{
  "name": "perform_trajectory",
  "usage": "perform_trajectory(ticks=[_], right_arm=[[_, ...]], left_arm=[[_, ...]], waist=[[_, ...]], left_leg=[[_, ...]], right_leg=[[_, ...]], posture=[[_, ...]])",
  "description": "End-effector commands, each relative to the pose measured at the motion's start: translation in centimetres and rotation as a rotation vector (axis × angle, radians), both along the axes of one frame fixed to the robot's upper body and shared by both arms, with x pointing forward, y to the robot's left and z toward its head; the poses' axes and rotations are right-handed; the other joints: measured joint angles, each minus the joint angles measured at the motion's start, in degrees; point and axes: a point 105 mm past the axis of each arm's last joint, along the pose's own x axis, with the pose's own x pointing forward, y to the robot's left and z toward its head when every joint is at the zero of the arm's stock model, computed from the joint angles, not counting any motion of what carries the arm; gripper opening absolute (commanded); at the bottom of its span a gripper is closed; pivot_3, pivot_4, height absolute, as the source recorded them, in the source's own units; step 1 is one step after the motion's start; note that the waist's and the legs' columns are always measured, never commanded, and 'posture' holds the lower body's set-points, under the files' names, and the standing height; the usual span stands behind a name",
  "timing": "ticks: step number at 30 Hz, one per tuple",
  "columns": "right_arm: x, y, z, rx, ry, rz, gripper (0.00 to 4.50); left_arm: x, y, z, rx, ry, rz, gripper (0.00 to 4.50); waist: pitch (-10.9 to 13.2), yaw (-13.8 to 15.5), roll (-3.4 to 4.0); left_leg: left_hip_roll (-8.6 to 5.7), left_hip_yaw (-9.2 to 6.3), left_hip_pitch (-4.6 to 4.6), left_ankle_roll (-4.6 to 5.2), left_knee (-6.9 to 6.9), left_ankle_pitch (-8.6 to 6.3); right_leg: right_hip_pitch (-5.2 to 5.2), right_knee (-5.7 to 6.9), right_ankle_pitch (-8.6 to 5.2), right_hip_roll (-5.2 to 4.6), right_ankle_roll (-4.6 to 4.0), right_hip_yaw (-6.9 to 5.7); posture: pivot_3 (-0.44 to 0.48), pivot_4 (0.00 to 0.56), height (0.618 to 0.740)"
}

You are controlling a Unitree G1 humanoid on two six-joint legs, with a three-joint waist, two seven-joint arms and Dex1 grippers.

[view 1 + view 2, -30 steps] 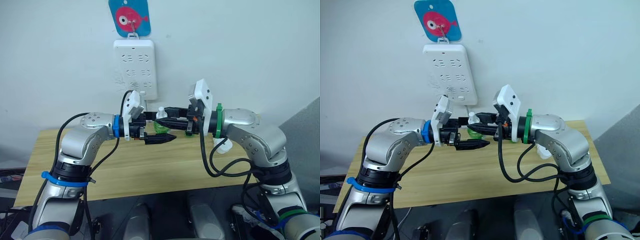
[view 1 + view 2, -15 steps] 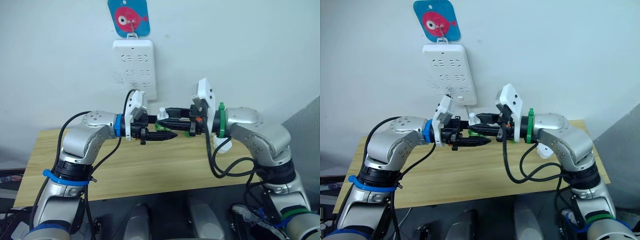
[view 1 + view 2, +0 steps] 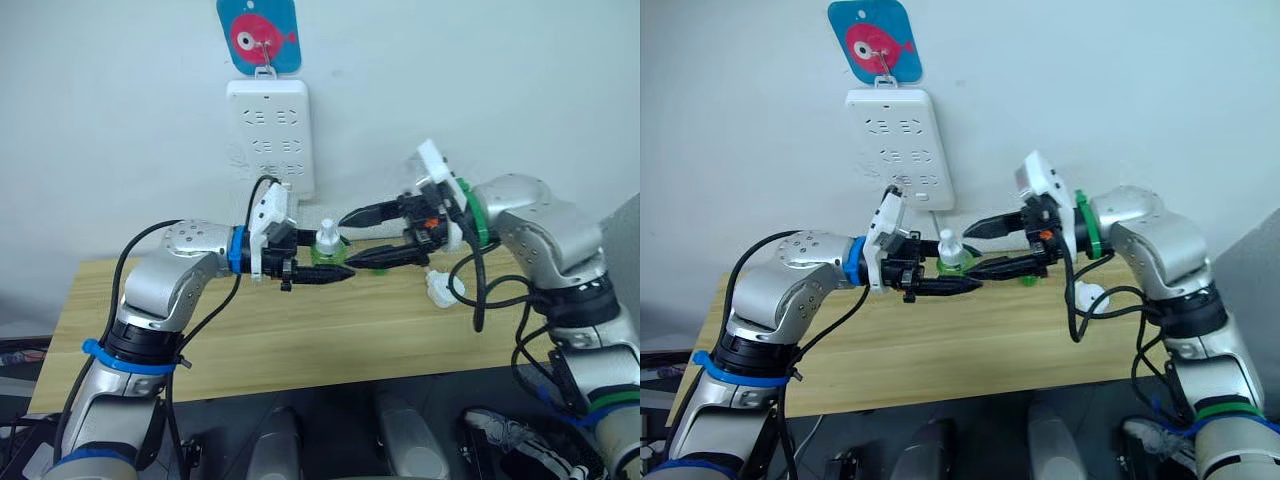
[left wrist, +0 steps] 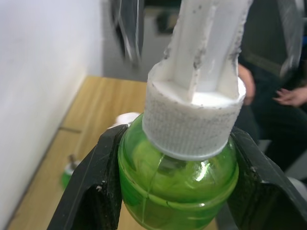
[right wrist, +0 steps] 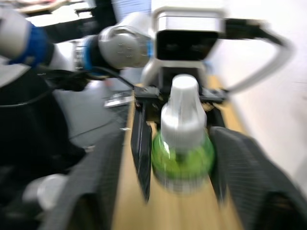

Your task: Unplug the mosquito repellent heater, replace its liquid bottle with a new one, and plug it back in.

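Two grippers meet over the table (image 3: pixel 150 330), and the bottle has just changed hands. The left gripper (image 3: pixel 332 262) is clamped on the green belly of the bottle (image 4: pixel 177 172); the left wrist view shows both black fingers (image 4: pixel 96 191) pressed against the glass, with the white cap and wick stem above them.

The right gripper (image 3: pixel 348 240), which half a second ago was closed on the bottle's top, has now spread its fingers wide and drawn back a little. Its tips stand to either side of the bottle without touching it. A second ago the left fingers were still apart, so the order reads as right holds, left clamps, right lets go.

The mosquito repellent heater (image 3: pixel 441 289) lies on the table below the right arm, unplugged and well apart from the power strip (image 3: pixel 270 135) on the wall. A small green object (image 4: pixel 71 173) also lies on the table. It may be the other bottle, but it is too small to be sure, so it cannot be told whether the held bottle is the new one or the spent one.

With the right gripper free, the likely next job is to bring it back to the bottle. The plug-in step is not yet done.
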Motion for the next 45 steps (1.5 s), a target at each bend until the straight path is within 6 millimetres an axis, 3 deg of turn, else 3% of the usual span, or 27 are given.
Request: perform_trajectory(ticks=[1,3,7,15,18,23,26,30,38,42,44,45], right_arm=[[-0.6,-0.3,1.4,0.104,-0.117,-0.150,4.26],[-0.7,0.2,0.8,0.161,-0.161,-0.310,4.26],[-1.1,2.2,-0.4,0.219,-0.173,-0.465,4.26],[-1.1,4.1,-1.4,0.266,-0.085,-0.534,4.26],[-1.0,4.2,-1.4,0.280,-0.059,-0.528,3.70],[-2.0,4.4,-2.5,0.195,-0.048,-0.426,1.81],[-2.3,4.5,-2.7,0.164,-0.037,-0.366,0.99],[-1.8,4.3,-2.4,0.103,-0.067,-0.255,1.00],[-0.1,2.4,-0.8,-0.163,-0.089,0.222,1.00],[-0.5,1.7,-0.7,-0.216,-0.050,0.303,1.00],[-0.1,1.5,-0.5,-0.201,-0.061,0.264,1.00],[0.2,1.4,-0.4,-0.178,-0.066,0.230,1.35]], left_arm=[[0.2,-0.1,0.4,-0.033,-0.051,0.046,2.34],[0.7,-0.3,0.1,-0.046,-0.071,0.089,2.34],[0.9,-0.7,-0.2,-0.062,-0.081,0.111,2.34],[1.1,-0.9,-0.1,-0.072,-0.086,0.113,2.34],[1.1,-1.0,-0.1,-0.072,-0.084,0.109,2.34],[1.0,-0.9,-0.1,-0.076,-0.085,0.108,2.34],[1.0,-0.9,0.0,-0.077,-0.085,0.107,2.34],[0.8,-0.9,0.1,-0.076,-0.084,0.084,2.34],[-1.6,-0.5,-0.5,0.006,-0.048,-0.072,2.34],[-1.8,-0.5,-0.3,0.011,-0.060,-0.075,2.34],[-1.6,-0.4,-0.1,0.005,-0.065,-0.061,2.34],[-1.6,-0.4,-0.1,0.001,-0.068,-0.052,2.34]], waist=[[0.0,0.0,0.00],[-0.1,0.0,0.00],[-0.1,-0.1,0.01],[-0.1,0.0,0.03],[-0.1,0.0,0.03],[-0.1,0.0,0.04],[-0.1,0.0,0.03],[-0.1,0.0,0.03],[-0.1,-0.1,0.04],[-0.1,0.2,0.03],[-0.1,0.2,0.03],[-0.1,0.2,0.03]], left_leg=[[0.02,-0.01,0.00,0.00,0.00,0.00],[0.06,-0.02,0.01,0.00,-0.01,0.00],[0.08,0.08,-0.01,-0.01,0.03,0.00],[0.06,0.05,0.03,-0.01,0.04,0.01],[0.05,0.06,0.02,0.00,0.03,0.00],[0.06,0.05,0.03,0.05,0.03,-0.03],[0.06,0.03,0.03,0.12,0.03,-0.07],[0.06,0.05,0.04,0.19,0.04,-0.11],[0.07,0.09,0.10,0.22,-0.01,-0.12],[0.08,0.00,0.09,0.20,-0.02,-0.11],[0.03,0.00,0.02,0.02,0.00,-0.01],[0.02,0.01,0.02,0.01,0.02,-0.01]], right_leg=[[0.00,0.01,0.00,0.02,0.00,0.00],[0.00,0.04,0.00,0.05,0.00,0.00],[-0.06,0.14,0.00,0.08,0.00,0.08],[-0.01,0.12,0.00,0.08,0.00,0.07],[-0.01,0.10,0.00,0.07,0.00,0.07],[0.00,0.10,0.00,0.08,0.00,0.06],[0.00,0.11,0.00,0.09,0.00,0.04],[0.01,0.11,0.00,0.09,0.00,0.05],[0.05,0.02,0.00,0.11,0.00,0.05],[0.07,-0.01,0.00,0.09,0.00,-0.02],[0.05,-0.02,0.00,0.03,0.00,-0.03],[0.05,-0.02,0.00,0.02,0.00,-0.01]], posture=[[-0.157,0.182,0.725],[-0.164,0.182,0.725],[-0.174,0.184,0.725],[-0.168,0.183,0.725],[-0.163,0.183,0.725],[-0.157,0.182,0.725],[-0.156,0.183,0.725],[-0.155,0.182,0.725],[-0.117,0.182,0.725],[-0.107,0.176,0.725],[-0.110,0.177,0.725],[-0.113,0.174,0.725]])
